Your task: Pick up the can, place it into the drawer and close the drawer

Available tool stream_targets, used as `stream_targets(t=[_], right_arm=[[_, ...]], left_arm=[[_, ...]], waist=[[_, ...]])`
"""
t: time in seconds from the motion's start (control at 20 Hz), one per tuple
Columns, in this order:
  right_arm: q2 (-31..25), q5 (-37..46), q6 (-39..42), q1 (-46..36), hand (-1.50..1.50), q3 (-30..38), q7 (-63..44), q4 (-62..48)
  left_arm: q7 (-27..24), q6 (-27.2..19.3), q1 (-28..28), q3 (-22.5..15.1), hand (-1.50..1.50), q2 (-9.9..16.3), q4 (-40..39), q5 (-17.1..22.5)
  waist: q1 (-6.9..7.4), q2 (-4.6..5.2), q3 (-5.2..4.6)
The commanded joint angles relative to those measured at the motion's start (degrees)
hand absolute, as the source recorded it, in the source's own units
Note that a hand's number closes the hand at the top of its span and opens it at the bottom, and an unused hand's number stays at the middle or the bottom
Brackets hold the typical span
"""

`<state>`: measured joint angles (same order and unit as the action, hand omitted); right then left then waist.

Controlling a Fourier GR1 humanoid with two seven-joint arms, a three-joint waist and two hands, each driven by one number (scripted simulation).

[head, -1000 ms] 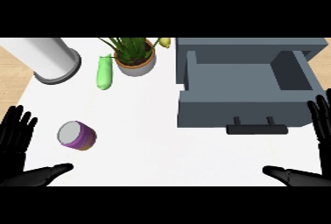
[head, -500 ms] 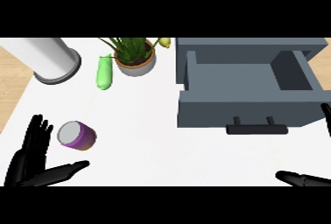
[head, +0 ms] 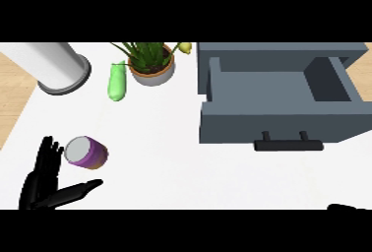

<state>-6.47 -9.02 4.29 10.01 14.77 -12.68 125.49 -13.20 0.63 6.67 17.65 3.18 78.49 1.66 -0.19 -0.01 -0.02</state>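
A white tabletop [head: 167, 162] seen from steeply above, with strips of wooden floor [head: 15, 69] along its left side.

At 10 o'clock stands a tall white cylinder [head: 47, 64] on a grey round base. Just right of it, at 11 o'clock, a green cucumber [head: 116, 83] lies on the tabletop, its length running roughly up and down the view. Beside it, nearly at 12 o'clock, is a potted plant [head: 151, 66] with long green leaves in a pale pot with a brown rim.

At 8 o'clock the left robot hand [head: 45, 184] comes in from the lower edge. It is open, fingers straight and pointing toward the far side of the tabletop, thumb spread out toward 3 o'clock. Just right of the fingertips lies the can [head: 85, 153], purple with a pale grey top, standing upright on the tabletop. The fingers look very close to its left edge; whether they touch it cannot be told. The can is not gripped.

From 1 to 3 o'clock sits a grey drawer unit [head: 283, 51]. Its drawer [head: 280, 125] is pulled open toward the viewer, showing a bare grey inside, and has a black handle [head: 288, 144] on its front. The can is well apart from the drawer.

At 5 o'clock only a small black tip of the right robot hand [head: 345, 207] shows at the lower edge; whether it is open or closed cannot be told.
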Motion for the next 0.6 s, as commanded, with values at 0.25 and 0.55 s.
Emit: stream_targets(t=[0.25,0.55], right_arm=[[2.22,2.22,0.79,0.5,-1.5,-1.33,-1.42,2.37],[1.62,0.9,2.4,1.25,-1.5,1.43,-1.25,3.48]], left_arm=[[-6.64,-1.64,-7.21,1.34,-1.5,2.21,-16.61,0.7],[-13.85,-0.14,-12.45,3.84,-1.5,5.23,-29.9,3.07]], waist=[[0.03,0.01,0.0],[-0.08,0.02,0.0]])
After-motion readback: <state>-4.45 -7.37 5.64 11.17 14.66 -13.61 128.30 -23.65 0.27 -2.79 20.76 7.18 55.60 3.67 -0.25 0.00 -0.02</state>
